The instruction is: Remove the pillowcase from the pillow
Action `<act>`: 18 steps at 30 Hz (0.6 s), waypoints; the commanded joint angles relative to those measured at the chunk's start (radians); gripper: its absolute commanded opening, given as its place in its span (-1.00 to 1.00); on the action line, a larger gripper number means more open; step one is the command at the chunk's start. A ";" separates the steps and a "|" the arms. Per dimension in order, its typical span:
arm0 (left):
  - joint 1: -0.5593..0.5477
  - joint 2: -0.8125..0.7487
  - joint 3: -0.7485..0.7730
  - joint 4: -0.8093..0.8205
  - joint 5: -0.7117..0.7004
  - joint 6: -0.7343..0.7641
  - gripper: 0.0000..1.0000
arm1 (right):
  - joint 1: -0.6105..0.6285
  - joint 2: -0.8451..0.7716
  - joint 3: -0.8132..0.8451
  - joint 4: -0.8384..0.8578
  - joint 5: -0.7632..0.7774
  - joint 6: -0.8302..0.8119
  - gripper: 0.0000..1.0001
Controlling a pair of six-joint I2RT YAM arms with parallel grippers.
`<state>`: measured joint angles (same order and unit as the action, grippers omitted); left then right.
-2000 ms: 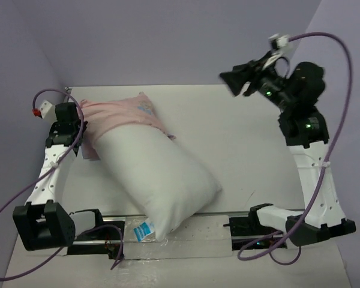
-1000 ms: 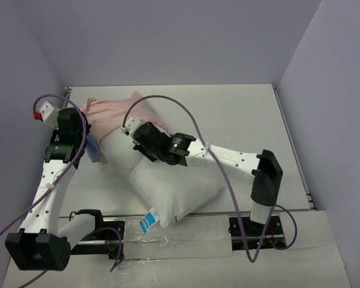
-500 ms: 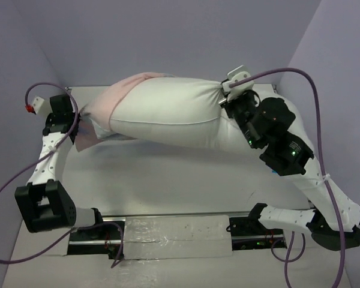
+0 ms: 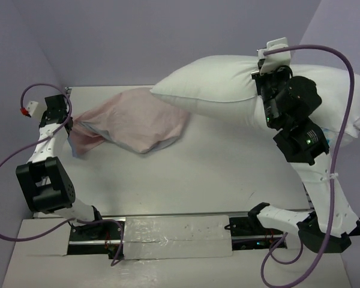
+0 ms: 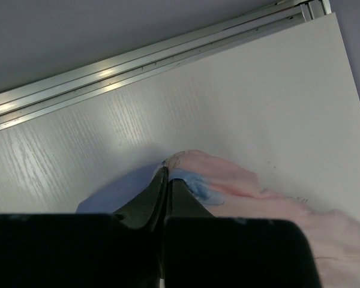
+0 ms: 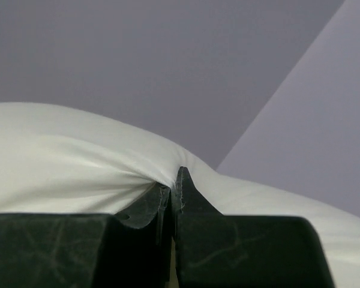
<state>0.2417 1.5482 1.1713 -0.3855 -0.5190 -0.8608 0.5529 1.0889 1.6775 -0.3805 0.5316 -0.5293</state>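
Observation:
The pale pink pillowcase [image 4: 135, 123] lies limp and flat on the table at the left, with a bit of blue at its edge [image 5: 198, 186]. My left gripper [image 4: 69, 120] is shut on its left corner, the black fingers [image 5: 166, 174] pinching the fabric above the tabletop. The plump white pillow [image 4: 216, 87] hangs in the air at the upper right, fully out of the pillowcase. My right gripper [image 4: 265, 75] is raised high and shut on the pillow, its fingers [image 6: 174, 183] squeezing a fold of white fabric [image 6: 78, 162].
The white table [image 4: 228, 168] ends at a metal rail [image 5: 138, 60] along the lilac back wall. Purple cables [image 4: 339, 90] loop off both arms. The arm bases and a taped strip [image 4: 177, 237] sit at the near edge.
My right gripper has lifted the pillow up and to the right until it slid wholly out of the pillowcase, which dropped flat on the table. The left gripper kept its hold.

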 commanded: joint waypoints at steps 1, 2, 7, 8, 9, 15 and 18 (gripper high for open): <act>0.001 -0.069 0.002 0.010 0.026 0.022 -1.00 | -0.037 0.028 0.021 0.193 -0.096 0.136 -1.00; 0.001 -0.083 -0.005 0.005 0.042 0.017 -1.00 | -0.038 0.038 -0.011 0.193 -0.125 0.168 -1.00; -0.053 -0.196 -0.012 -0.076 0.082 0.034 0.51 | -0.027 0.051 -0.408 0.351 -0.266 0.443 -1.00; -0.077 -0.213 -0.004 -0.091 0.064 0.048 0.98 | -0.021 0.057 -0.465 0.364 -0.263 0.474 -1.00; -0.102 -0.232 0.014 -0.139 0.036 0.049 0.99 | -0.013 0.075 -0.546 0.365 -0.262 0.520 -0.79; -0.228 -0.379 0.113 -0.311 -0.076 -0.017 0.99 | 0.055 0.083 -0.581 0.253 -0.179 0.638 1.00; -0.231 -0.467 0.107 -0.314 -0.033 -0.014 0.99 | 0.053 -0.001 -0.532 0.168 -0.130 0.751 1.00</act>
<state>0.0082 1.1629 1.2400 -0.6369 -0.5457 -0.8616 0.6182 1.2224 1.0451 -0.2375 0.3084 0.0685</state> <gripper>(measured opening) 0.993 0.997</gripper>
